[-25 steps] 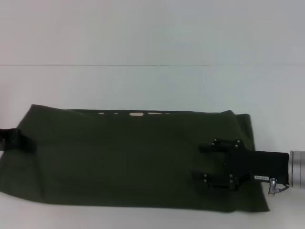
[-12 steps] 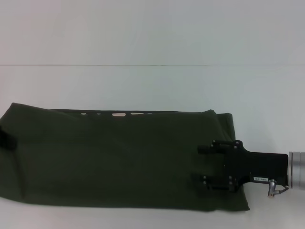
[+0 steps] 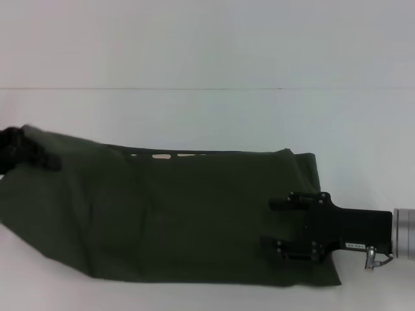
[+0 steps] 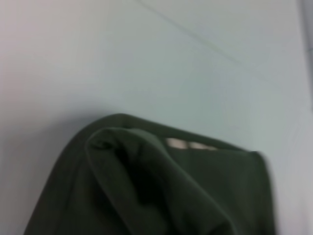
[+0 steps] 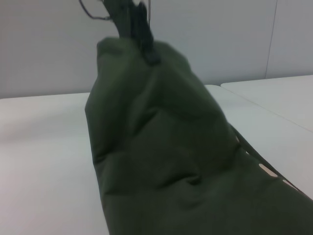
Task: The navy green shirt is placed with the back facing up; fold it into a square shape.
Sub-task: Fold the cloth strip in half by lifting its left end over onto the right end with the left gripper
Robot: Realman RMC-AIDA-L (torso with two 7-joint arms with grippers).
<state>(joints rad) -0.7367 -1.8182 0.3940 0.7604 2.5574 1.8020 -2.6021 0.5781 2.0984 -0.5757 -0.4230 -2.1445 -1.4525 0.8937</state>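
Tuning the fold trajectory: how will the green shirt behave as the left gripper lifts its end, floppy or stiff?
Probably floppy: the dark olive green shirt sags from the end raised by the left gripper and bunches into soft folds. Likely light, as the cloth is thin. It may drag rather than slide; the right gripper hovers above the other end.

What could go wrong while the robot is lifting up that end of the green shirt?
The left gripper holds only a bunched bit of the dark olive green shirt at its raised end, so the cloth might slip out and flop back. That lifted end sags unevenly, so the fold could land crooked or wrinkled. The right gripper hovers over the far end with its fingers apart; as it is not pressing down, the whole shirt could drag across the table.
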